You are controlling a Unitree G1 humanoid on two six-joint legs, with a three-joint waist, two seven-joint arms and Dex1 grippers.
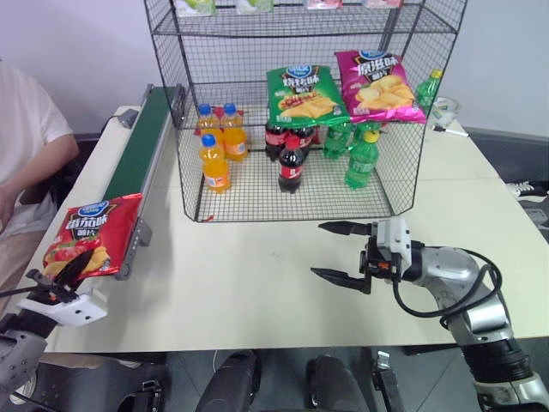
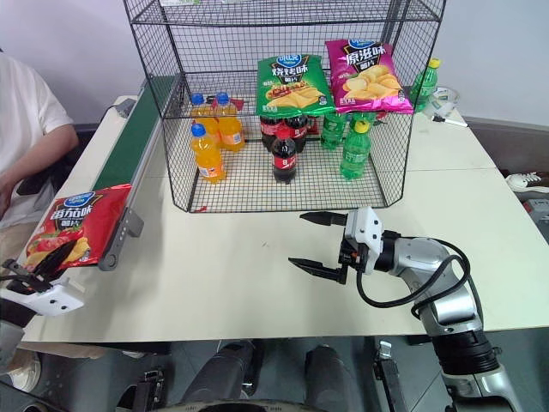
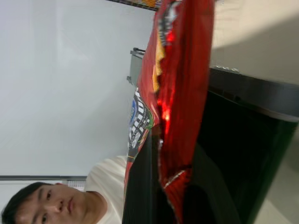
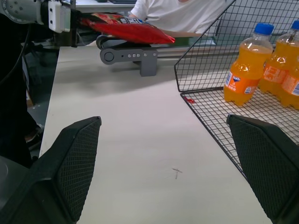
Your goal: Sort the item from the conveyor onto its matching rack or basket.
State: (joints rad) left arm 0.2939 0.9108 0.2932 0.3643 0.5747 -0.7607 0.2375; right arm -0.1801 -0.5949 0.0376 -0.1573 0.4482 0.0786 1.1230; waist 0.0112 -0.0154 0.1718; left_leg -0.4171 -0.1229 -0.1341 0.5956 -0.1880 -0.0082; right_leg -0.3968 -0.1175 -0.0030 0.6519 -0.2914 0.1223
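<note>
- The left gripper (image 1: 64,276) had its black fingers (image 3: 140,186) closed on the near edge of the red chip bag (image 1: 93,236), the foil pinched between them in the left wrist view.
- The red chip bag lay at the near end of the conveyor (image 1: 141,142), partly overhanging the metal end bracket (image 4: 128,57), logo side up.
- The right gripper (image 1: 341,251) hovered over the bare white surface (image 1: 257,292) with its fingers (image 4: 74,158) spread wide and nothing between them, pointing toward the robot's left.
- The conveyor ran along the left side of the surface, its far end just beside the left wall of the rack (image 1: 300,112).
- Inside the rack, orange soda bottles (image 1: 216,146) stood at the left of the lower mesh shelf, cola bottles (image 1: 290,153) in the middle and green bottles (image 1: 360,150) to the right.
- A green chip bag (image 1: 304,94) and a magenta chip bag (image 1: 377,86) lay side by side on a higher shelf, above the cola and green bottles.
- A person in a white shirt (image 1: 26,146) sat beyond the conveyor, at the left edge of the surface.
</note>
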